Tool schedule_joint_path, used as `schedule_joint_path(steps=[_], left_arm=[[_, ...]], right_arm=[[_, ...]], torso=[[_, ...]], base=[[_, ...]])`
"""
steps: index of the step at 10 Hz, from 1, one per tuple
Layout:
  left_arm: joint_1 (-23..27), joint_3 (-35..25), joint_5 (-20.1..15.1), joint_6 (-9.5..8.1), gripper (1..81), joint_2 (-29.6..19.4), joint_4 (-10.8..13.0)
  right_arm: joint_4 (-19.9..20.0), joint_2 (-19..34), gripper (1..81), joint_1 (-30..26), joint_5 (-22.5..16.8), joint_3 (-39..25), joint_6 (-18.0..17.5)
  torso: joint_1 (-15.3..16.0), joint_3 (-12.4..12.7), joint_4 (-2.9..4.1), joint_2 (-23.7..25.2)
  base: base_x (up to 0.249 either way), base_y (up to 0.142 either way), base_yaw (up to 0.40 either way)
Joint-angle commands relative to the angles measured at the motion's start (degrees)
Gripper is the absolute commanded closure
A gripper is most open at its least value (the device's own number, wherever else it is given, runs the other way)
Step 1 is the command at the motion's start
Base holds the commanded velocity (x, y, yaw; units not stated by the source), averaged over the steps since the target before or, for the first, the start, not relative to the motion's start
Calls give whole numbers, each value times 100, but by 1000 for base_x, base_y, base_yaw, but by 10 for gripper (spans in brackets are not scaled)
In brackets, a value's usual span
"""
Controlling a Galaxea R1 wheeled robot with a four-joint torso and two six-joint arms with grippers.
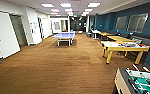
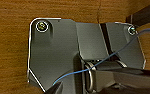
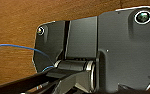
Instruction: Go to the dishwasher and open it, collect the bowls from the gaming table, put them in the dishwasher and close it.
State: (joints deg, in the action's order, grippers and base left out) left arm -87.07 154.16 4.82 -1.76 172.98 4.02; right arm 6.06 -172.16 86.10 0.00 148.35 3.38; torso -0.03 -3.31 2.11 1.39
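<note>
Nearest the head camera, at the lower right corner, stands the foosball table [image 1: 138, 81], green pitch and rods visible; it serves as the reference landmark below.

Left to right across the room:
- Far left of the foosball table, white doors [image 1: 2, 37] line the wall.
- Beyond it and left of centre, well apart, stands a blue table-tennis table [image 1: 64, 35] on the wooden floor [image 1: 53, 67].
- Directly beyond the foosball table, near it, stands the gaming table [image 1: 124, 46], with a pale cream-yellow top on yellow legs. Colourful flat items lie on its top. The bowls cannot be made out at this range.
- Further beyond, more yellow-topped tables [image 1: 116, 37] run along the blue wall [image 1: 108, 22].

Gripper state: both wrist views show wooden floor passing beneath the robot's own dark plate. Whether either pincer is apart or together cannot be told.

Task progress (judgement): no dishwasher is seen from this position, and no bowl is carried as far as can be seen. The robot appears to be in transit through the room. Whether the dishwasher is already open cannot be determined; collection, loading and closing appear outstanding.
</note>
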Motion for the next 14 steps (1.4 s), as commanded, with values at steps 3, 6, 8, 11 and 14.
schedule_joint_path(steps=[3,6,8,11,14], left_arm=[[177,-18,-341,-9,10,26,2],[185,-18,-341,-9,10,44,2],[176,-18,-341,-9,10,61,2],[176,-18,-332,-9,10,79,-7],[176,-18,-341,-9,10,88,2]], right_arm=[[-26,-85,10,-220,-396,202,14],[-26,-76,10,-220,-396,202,14],[-17,-85,10,-176,-360,202,14],[-17,-85,10,-159,-369,229,14],[-17,-85,10,-150,-369,229,14]], torso=[[3,-2,0,-2],[3,-2,0,-2],[3,-2,0,-2],[3,-2,0,-2],[3,-2,0,-2]], base=[[240,0,0],[250,0,0],[254,0,0],[259,0,0],[265,0,0]])
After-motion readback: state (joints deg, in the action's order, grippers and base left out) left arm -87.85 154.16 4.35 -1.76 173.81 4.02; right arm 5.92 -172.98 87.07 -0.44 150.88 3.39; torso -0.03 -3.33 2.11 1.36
